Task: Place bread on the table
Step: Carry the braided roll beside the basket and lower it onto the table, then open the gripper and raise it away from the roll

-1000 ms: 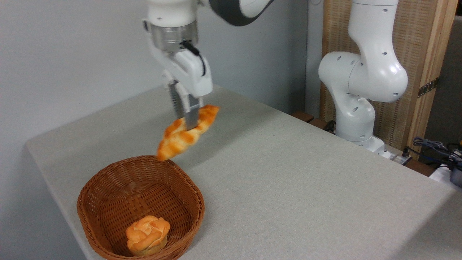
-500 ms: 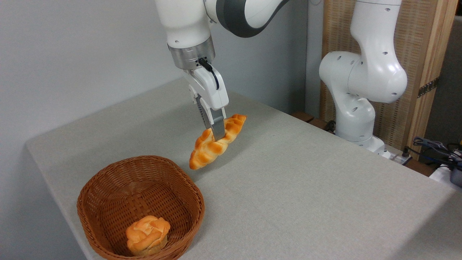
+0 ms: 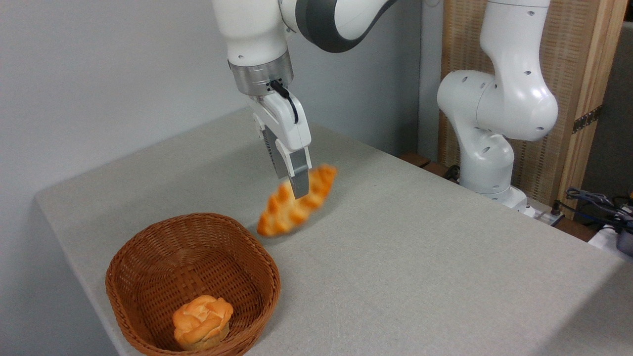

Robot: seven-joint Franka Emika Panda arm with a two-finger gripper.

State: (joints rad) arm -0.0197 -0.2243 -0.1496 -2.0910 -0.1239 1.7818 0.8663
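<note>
The bread [image 3: 286, 213], a long braided golden-orange loaf, shows motion-blurred and tilted just above the table [image 3: 405, 257], with its lower end close to the grey surface. My gripper [image 3: 293, 187] points down over the loaf's middle. The front finger [image 3: 299, 184] still overlaps the loaf, but the gripper is sharp while the loaf is smeared. The fingers look slightly parted, and the loaf is loose between them.
A brown wicker basket [image 3: 269, 282] stands at the front left, holding a round knotted bun [image 3: 202, 321]. The arm's white base [image 3: 487, 163] rises at the table's far right edge. Cables and a wooden panel lie beyond it.
My gripper carried the bread from above the basket's far rim rightward and down over the table. Since half a second ago the loaf has slipped lower and blurred while the gripper stayed nearly still.
</note>
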